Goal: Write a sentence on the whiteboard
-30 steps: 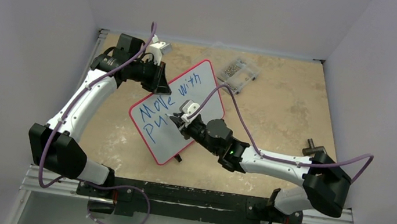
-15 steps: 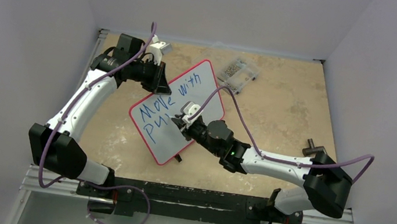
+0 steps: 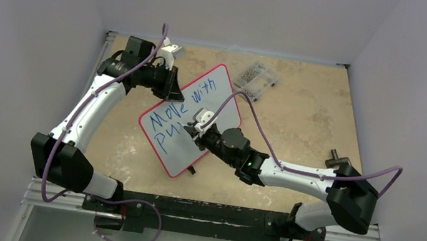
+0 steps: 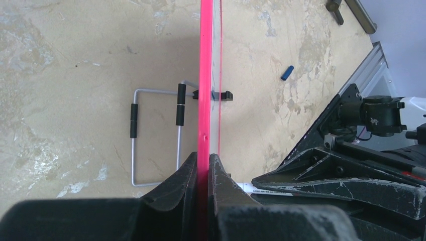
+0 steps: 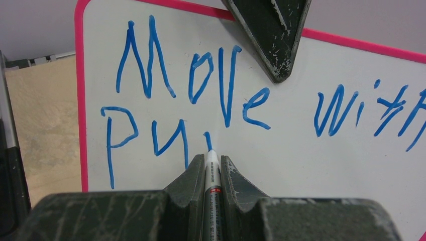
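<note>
Left gripper (image 4: 203, 159) clamped the whiteboard (image 4: 205, 75) rim (wire stand (image 4: 133, 120) beside it). Right gripper (image 5: 207, 160) pinched a marker (image 5: 211, 181), tip on the sentence (image 5: 224, 95) after "Pu".

Glossy, smooth whiteboard (image 5: 301, 150) edged in red plastic; matt, mottled stone-look table (image 3: 311, 128).
</note>
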`<state>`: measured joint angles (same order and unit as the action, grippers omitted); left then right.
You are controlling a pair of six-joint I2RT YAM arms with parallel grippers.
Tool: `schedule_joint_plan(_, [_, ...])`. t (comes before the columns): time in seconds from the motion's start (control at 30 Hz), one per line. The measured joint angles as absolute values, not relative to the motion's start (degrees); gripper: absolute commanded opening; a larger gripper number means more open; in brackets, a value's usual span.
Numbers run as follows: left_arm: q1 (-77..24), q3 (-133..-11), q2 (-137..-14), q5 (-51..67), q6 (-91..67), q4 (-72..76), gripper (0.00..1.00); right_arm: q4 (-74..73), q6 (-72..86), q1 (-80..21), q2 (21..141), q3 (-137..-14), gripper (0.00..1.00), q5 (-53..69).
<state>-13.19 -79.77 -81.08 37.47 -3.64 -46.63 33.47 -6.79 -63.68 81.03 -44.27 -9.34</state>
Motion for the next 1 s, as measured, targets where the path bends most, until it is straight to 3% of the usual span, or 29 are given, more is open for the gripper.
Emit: schedule_joint_plan(1.0, [-13.21,-79.77,-80.99,37.28,-3.86,-46.37,0.00,31.05,-8.25,-62.63,79.94,-47.03,0.00,-11.42])
